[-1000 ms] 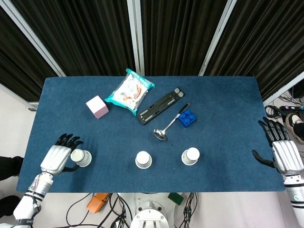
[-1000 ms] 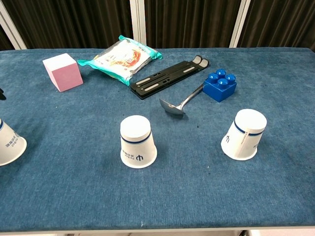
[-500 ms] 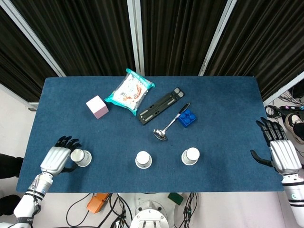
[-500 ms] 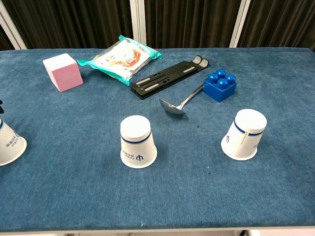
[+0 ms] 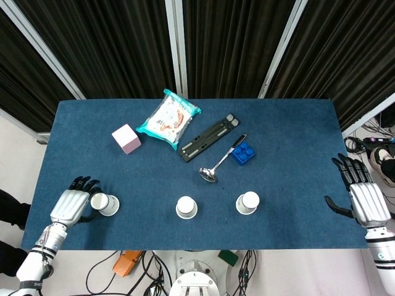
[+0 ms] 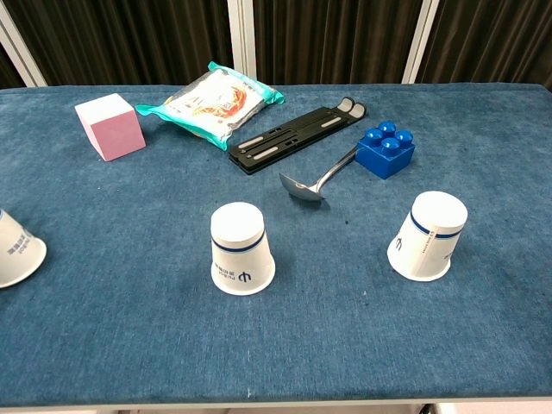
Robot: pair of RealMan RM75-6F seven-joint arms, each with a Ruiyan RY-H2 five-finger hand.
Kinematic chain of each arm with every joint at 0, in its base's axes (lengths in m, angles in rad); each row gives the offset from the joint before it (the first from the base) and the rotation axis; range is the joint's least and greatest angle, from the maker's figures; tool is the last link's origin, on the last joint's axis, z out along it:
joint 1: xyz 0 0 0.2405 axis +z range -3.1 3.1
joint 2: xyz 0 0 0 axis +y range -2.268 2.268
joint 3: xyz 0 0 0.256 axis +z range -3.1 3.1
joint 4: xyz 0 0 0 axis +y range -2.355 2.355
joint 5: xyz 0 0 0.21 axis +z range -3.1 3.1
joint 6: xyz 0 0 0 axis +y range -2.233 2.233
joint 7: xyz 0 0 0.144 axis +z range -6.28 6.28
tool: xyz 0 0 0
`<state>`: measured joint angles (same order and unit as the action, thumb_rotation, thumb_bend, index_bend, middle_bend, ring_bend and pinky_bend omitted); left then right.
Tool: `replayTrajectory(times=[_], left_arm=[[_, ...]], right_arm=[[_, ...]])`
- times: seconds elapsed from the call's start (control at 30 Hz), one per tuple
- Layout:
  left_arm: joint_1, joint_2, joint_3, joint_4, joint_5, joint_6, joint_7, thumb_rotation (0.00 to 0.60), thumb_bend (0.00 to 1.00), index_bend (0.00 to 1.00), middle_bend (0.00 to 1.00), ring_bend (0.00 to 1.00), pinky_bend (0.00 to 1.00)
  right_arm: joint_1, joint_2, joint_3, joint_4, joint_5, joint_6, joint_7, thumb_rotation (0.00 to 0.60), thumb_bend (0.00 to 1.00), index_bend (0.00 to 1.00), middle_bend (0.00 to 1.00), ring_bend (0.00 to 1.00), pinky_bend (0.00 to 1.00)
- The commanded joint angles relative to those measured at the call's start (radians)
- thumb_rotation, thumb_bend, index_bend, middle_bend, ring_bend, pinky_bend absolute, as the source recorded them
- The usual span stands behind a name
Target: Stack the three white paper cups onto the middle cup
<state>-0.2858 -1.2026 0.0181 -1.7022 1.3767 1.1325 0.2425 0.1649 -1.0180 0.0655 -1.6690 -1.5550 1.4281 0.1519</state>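
The left hand [image 5: 70,205] holds the left cup [image 5: 104,203] where it stood before. The middle cup [image 5: 186,207] and right cup [image 5: 248,202] stay put. The right hand [image 5: 364,200] waits with fingers spread.

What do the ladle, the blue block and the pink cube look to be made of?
Ladle: likely polished metal; the bowl mirrors light, the handle end looks dark. Blue block: apparently glossy moulded plastic, with round studs on top. Pink cube: matte, with a paler top; foam or painted wood, the look leaves it open.
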Motion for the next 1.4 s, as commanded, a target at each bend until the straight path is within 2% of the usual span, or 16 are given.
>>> replayTrajectory(times=[0.03,0.2,0.43,0.63,0.9,1.4], left_arm=[[-0.008,0.006,-0.001,-0.017,0.022,0.004,-0.016,0.6,0.37,0.38,0.15,0.05,0.0],[-0.048,0.002,-0.013,-0.056,0.083,-0.01,-0.04,0.6,0.37,0.38,0.15,0.05,0.0],[-0.153,-0.058,-0.054,-0.106,0.115,-0.097,0.037,0.6,0.36,0.38,0.15,0.05,0.0],[-0.226,-0.128,-0.087,-0.125,0.055,-0.162,0.203,0.6,0.36,0.38,0.15,0.05,0.0],[-0.282,-0.187,-0.096,-0.15,-0.048,-0.198,0.332,0.6,0.36,0.38,0.15,0.05,0.0],[-0.315,-0.208,-0.068,-0.166,-0.138,-0.167,0.425,0.6,0.33,0.38,0.15,0.05,0.0]], right_arm=[[-0.002,0.0,-0.001,-0.002,-0.003,0.004,-0.002,0.6,0.41,0.0,0.01,0.0,0.0],[-0.004,0.0,-0.003,-0.005,-0.007,0.008,-0.005,0.6,0.41,0.0,0.01,0.0,0.0],[-0.01,0.002,-0.006,-0.007,-0.01,0.017,-0.005,0.6,0.41,0.0,0.01,0.0,0.0],[-0.022,0.006,-0.009,-0.001,-0.004,0.026,0.005,0.6,0.41,0.0,0.01,0.0,0.0],[-0.025,0.003,-0.011,0.015,-0.001,0.025,0.022,0.6,0.41,0.0,0.01,0.0,0.0],[-0.022,-0.003,-0.01,0.027,0.004,0.014,0.031,0.6,0.41,0.0,0.01,0.0,0.0]])
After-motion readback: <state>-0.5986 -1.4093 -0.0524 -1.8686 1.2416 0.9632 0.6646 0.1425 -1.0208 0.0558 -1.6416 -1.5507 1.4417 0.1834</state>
